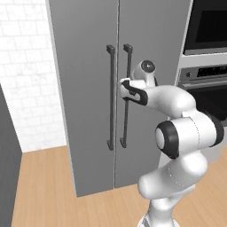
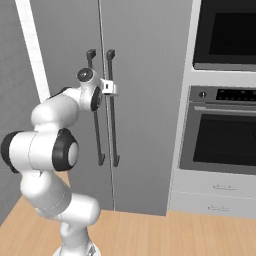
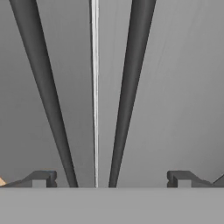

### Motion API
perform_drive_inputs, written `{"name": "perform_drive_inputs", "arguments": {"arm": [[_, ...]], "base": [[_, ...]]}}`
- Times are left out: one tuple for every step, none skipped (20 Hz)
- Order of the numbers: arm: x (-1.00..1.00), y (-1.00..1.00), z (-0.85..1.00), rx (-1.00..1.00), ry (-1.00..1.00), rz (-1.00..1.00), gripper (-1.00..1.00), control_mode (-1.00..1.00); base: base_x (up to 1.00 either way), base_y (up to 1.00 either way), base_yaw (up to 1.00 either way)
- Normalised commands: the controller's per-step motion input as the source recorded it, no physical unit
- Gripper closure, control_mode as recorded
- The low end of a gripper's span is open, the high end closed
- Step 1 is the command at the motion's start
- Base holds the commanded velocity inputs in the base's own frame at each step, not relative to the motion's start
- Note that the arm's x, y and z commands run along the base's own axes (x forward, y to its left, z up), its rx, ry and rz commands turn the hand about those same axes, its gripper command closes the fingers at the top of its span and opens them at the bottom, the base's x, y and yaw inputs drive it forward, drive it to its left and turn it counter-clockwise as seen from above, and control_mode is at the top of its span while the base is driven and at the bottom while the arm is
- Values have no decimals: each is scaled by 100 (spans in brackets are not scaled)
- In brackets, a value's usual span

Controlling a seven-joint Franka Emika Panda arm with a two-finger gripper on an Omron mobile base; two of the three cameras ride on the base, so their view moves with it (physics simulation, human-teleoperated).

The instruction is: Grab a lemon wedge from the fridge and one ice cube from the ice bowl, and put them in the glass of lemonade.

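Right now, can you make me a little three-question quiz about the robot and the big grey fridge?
1. True or false: the fridge doors are shut.
2. The pincer is: A open, B shut on a handle, C holding a lemon.
3. Fill in: right of the fridge is a black-fronted ____.

Key:
1. True; the doors meet at a thin seam.
2. A; its fingertips stand wide apart, near the two handles but gripping nothing.
3. Oven.
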Motion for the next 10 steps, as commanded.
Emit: {"name": "perform_drive_inputs", "arguments": {"arm": [[38,-14,0,0,0,0,-100,-100],[36,-9,0,0,0,0,-100,-100],[36,-8,0,2,0,0,-100,-100],[29,-1,0,3,1,0,-100,-100],[23,0,0,4,2,0,-100,-100],[20,0,0,2,2,0,-100,-100],[22,0,0,0,3,0,-100,-100],[31,0,0,0,2,0,-100,-100],[41,0,-4,0,5,0,-100,-100],[49,0,-9,0,7,0,-100,-100]], "base": [[0,0,0],[0,0,0],[0,0,0],[0,0,0],[0,0,0],[0,0,0],[0,0,0],[0,0,0],[0,0,0],[0,0,0]]}}
